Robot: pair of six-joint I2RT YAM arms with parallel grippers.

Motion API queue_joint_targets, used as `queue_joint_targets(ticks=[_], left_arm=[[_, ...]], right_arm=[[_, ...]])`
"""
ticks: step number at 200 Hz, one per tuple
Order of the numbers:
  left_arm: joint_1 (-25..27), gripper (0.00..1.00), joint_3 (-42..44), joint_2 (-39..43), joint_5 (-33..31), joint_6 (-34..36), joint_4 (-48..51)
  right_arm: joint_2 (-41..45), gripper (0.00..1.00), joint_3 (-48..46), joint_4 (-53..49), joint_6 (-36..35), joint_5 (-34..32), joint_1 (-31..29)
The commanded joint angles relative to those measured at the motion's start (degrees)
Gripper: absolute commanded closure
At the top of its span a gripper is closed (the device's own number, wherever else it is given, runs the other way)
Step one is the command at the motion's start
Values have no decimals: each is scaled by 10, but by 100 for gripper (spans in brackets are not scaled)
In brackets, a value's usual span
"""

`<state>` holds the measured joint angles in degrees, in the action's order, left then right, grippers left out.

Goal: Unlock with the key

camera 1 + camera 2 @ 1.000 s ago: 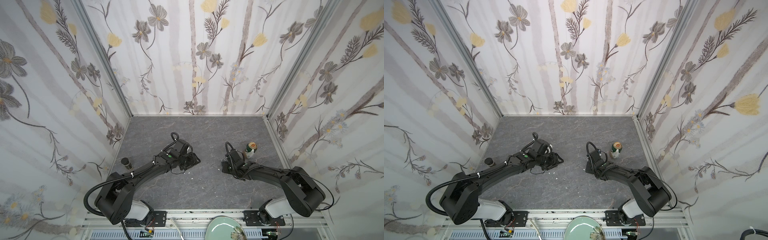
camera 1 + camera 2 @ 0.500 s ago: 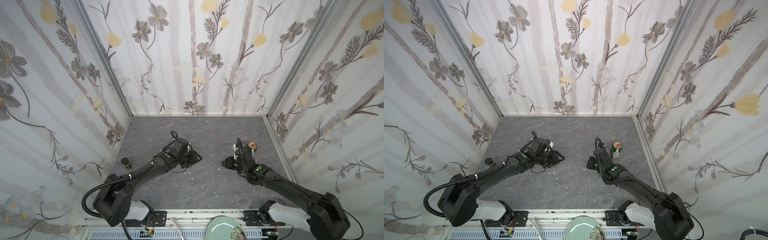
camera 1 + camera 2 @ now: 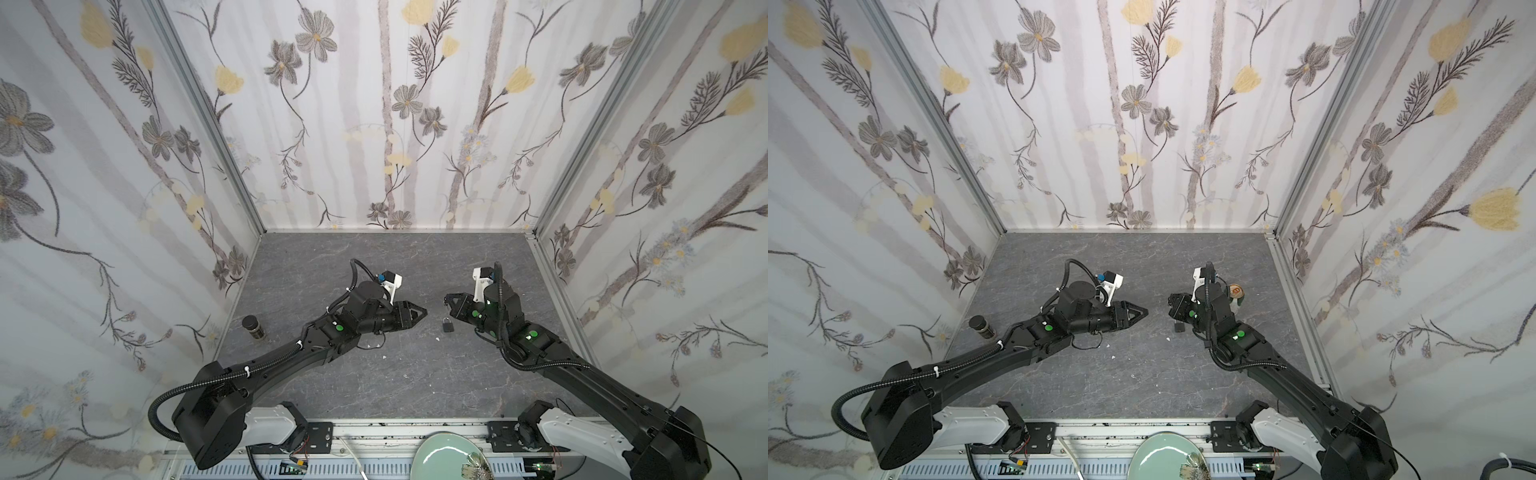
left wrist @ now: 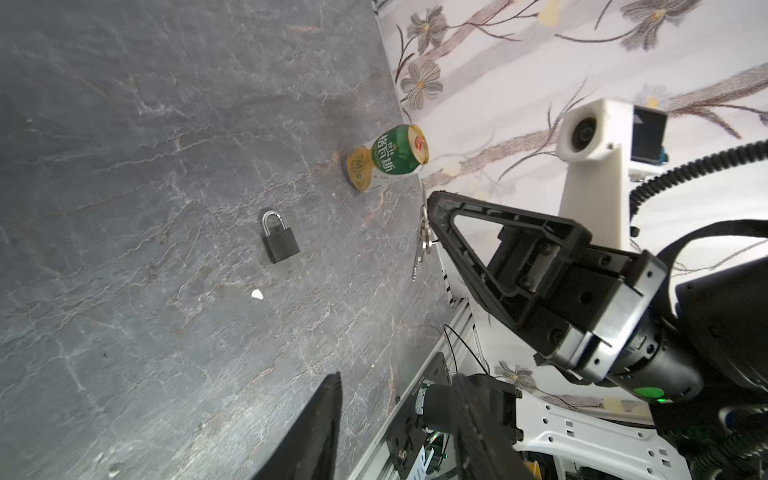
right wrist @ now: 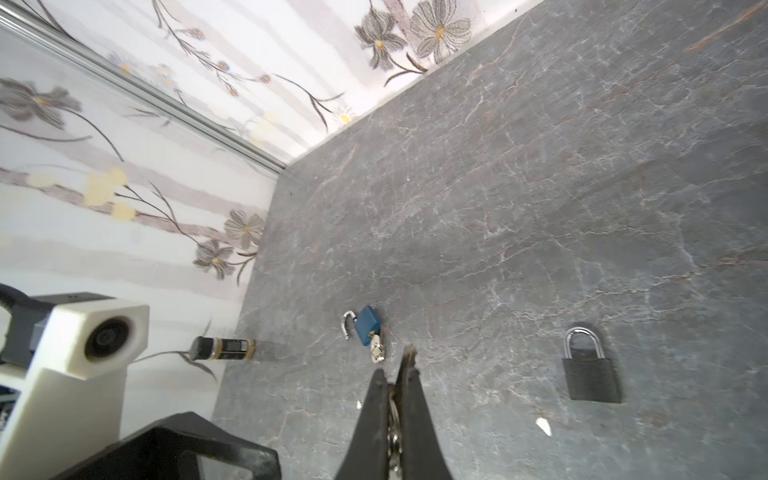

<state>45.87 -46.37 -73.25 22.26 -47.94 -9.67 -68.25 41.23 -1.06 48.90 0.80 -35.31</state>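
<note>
Padlock (image 3: 448,325) is lying flat on the table (image 3: 374,257), near the right gripper (image 3: 446,297).
Right gripper is pinching the key (image 4: 424,239) tight; left gripper (image 3: 422,311) is hanging half-open, empty. It should be pinning the body while the key is lining up.

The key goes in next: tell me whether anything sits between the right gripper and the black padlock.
Nothing visible does. The right gripper, shut on the keys, hangs close to the black padlock, with only bare table around it. The can stands off behind the arm.
</note>
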Motion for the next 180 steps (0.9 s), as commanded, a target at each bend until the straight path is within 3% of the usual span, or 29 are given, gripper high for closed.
queue_joint_targets(ticks=[1,31,112,180], left_arm=[[15,52,9,7,-65,36,-60],[33,51,0,-9,-79,60,-79],[39,64,-38,-57,-60,59,-80],[39,85,-50,-70,-53,60,-69]], right_arm=[[0,100,-2,78,55,30,-9],[-3,100,3,101,76,33,-26],[-14,100,7,125,95,39,-44],[-11,100,6,123,94,33,-44]])
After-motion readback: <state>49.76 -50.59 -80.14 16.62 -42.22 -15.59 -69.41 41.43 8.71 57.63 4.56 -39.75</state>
